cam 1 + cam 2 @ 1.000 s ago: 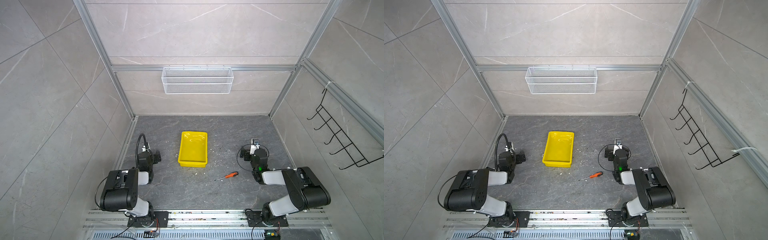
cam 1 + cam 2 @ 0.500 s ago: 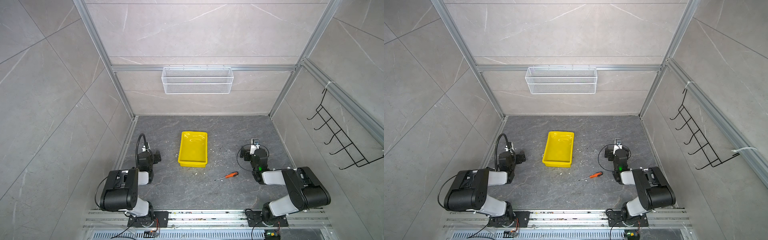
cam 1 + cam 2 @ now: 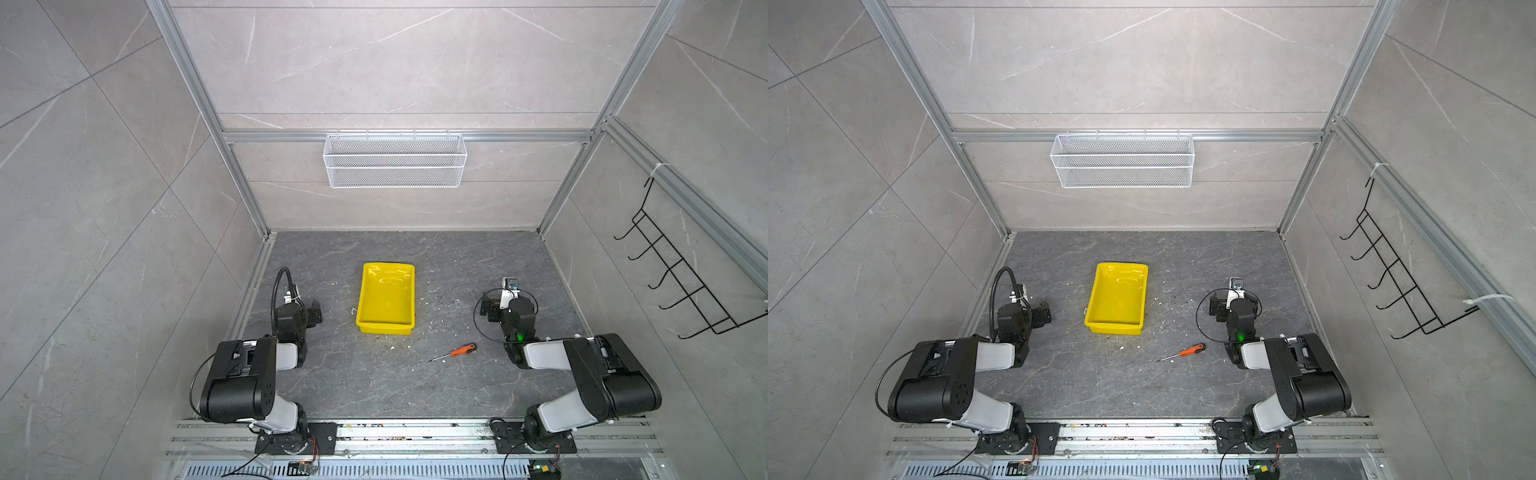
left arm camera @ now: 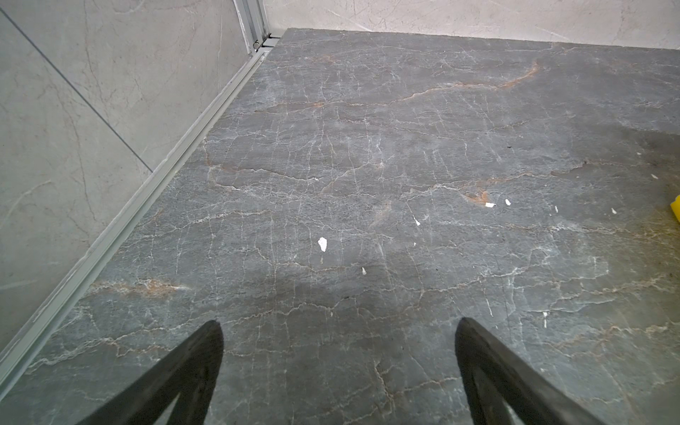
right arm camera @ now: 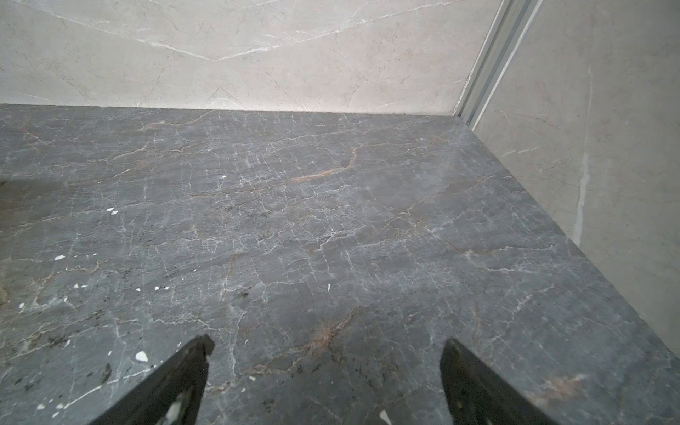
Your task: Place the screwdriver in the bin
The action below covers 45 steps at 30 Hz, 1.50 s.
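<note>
High on the back wall in both top views, a white wire mesh basket (image 3: 395, 160), hung from a silver bar (image 3: 270, 136); on the right side wall, a black wire hook rack (image 3: 702, 286) with a row of hooks, and a white zip tie (image 3: 1489, 297) on the silver wall rail (image 3: 1433, 237) just by its lower end; all around, pale grey tile walls (image 3: 104, 208) and silver corner posts (image 3: 199, 104); down below, a dark grey stone floor (image 3: 374, 386) with thin white and rusty lines; small white bits (image 4: 322, 243) here and there on it; at the near edge, long silver rails (image 3: 415, 432) and a slotted grille (image 3: 232, 471).
</note>
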### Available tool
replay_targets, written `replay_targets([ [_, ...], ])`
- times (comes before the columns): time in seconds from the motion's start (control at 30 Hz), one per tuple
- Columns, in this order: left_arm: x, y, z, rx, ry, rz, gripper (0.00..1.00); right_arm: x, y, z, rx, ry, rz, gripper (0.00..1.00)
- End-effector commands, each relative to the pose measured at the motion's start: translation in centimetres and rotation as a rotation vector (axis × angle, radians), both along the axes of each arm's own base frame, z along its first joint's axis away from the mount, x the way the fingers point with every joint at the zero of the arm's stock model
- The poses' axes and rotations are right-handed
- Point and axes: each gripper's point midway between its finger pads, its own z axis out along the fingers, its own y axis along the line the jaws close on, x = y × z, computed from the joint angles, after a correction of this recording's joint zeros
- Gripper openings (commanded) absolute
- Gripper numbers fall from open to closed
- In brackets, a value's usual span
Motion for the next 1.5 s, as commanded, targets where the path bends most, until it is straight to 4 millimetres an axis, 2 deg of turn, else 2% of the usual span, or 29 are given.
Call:
replay_targets([
  [0.0,1.1,-0.1,2.0,-0.005,-0.074,-0.002,1.0,0.3,0.1,0.4,0.008,-0.004,0.006,0.99],
  [0.37,1.1,-0.5,2.1,0.017,-0.079,-0.008,1.0,0.2,0.3,0.4,0.001,-0.009,0.017,0.99],
  [0.47,0.9,-1.4,2.5,0.044,-0.097,-0.041,1.0,-0.4,1.9,0.6,-0.022,-0.038,0.102,0.99],
  [0.6,-0.2,-2.1,4.0,0.076,-0.163,-0.053,1.0,-1.0,2.7,0.9,-0.035,-0.073,0.143,0.99],
  [0.7,-0.5,-4.2,4.8,0.108,-0.129,-0.141,1.0,-1.1,2.6,1.0,-0.036,-0.079,0.137,0.99],
  [0.73,-0.5,-5.3,4.7,0.108,-0.089,-0.186,1.0,-1.3,2.3,1.7,-0.032,-0.112,0.117,0.99],
  [0.83,-0.2,-8.2,5.6,0.048,0.028,-0.268,1.0,-2.7,-0.5,3.7,-0.008,-0.161,-0.047,0.99],
  [0.9,-1.4,-10.7,5.8,0.086,0.119,-0.367,1.0,-3.8,-3.3,4.1,0.025,-0.109,-0.225,0.99],
  [1.0,-3.0,-12.7,7.0,0.119,0.14,-0.413,1.0,-6.8,-7.6,4.7,0.119,0.051,-0.586,0.99],
  [1.03,-3.6,-12.9,7.4,0.118,0.14,-0.422,1.0,-7.1,-8.0,5.2,0.109,0.089,-0.626,0.99],
  [1.17,-5.6,-12.3,9.9,0.039,0.111,-0.372,1.0,-5.0,-5.9,5.8,0.11,0.137,-0.494,0.99],
  [1.3,-8.1,-11.5,11.9,-0.168,0.08,-0.267,1.0,-3.7,-3.7,7.8,0.188,0.095,-0.358,0.99],
  [1.4,-10.8,-11.4,10.2,-0.29,0.179,-0.227,1.0,-3.8,-4.9,10.0,0.194,0.067,-0.441,0.99],
  [1.47,-11.0,-11.4,9.5,-0.306,0.171,-0.227,1.0,-4.0,-5.4,11.2,0.202,0.048,-0.48,0.99],
])
